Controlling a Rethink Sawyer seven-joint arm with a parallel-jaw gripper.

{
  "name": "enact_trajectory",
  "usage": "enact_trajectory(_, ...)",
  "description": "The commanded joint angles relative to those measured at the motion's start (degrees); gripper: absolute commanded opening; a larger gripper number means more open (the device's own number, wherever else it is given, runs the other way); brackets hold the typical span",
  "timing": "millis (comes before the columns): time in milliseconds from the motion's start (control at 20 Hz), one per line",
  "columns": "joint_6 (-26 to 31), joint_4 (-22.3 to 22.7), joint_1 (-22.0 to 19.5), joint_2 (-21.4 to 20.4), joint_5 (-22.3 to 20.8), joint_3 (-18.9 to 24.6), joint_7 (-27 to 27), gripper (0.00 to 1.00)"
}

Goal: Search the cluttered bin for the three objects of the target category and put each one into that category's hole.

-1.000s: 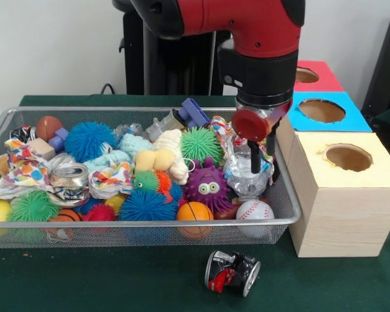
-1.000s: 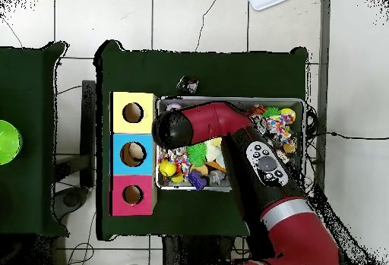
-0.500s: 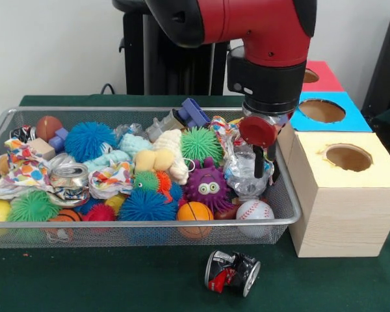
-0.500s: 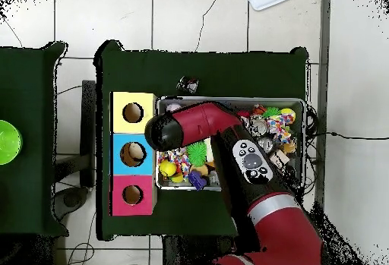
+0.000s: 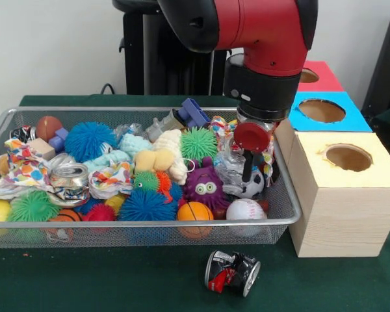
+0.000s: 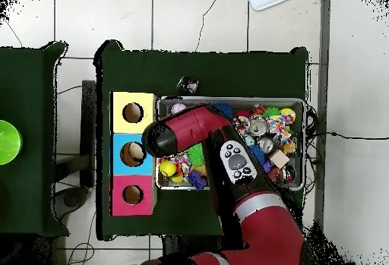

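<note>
Since a second ago, claw had dropped lower into the wire mesh bin, right end. It sat clamped on the crumpled clear plastic bottle. Best to lift straight up, clearing the rim before heading for the wooden hole boxes.

A plain pale wall stands behind; the floor is white-tiled.

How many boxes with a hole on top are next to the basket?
3, in a row beside the basket: the yellow box nearest the camera, the blue box behind it, and the red box farthest back, partly hidden by the arm.
</note>
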Motion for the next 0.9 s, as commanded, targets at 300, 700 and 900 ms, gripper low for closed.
enact_trajectory(300,1.8,2.2,1.3,-2.1,-1.6,-7.9,9.1,1.0)
enact_trajectory(700,4.5,7.3,2.6,-8.0,1.1,-9.6,8.8,1.0)
enact_trajectory(900,5.7,6.4,3.4,-7.9,1.7,-10.2,8.5,1.0)
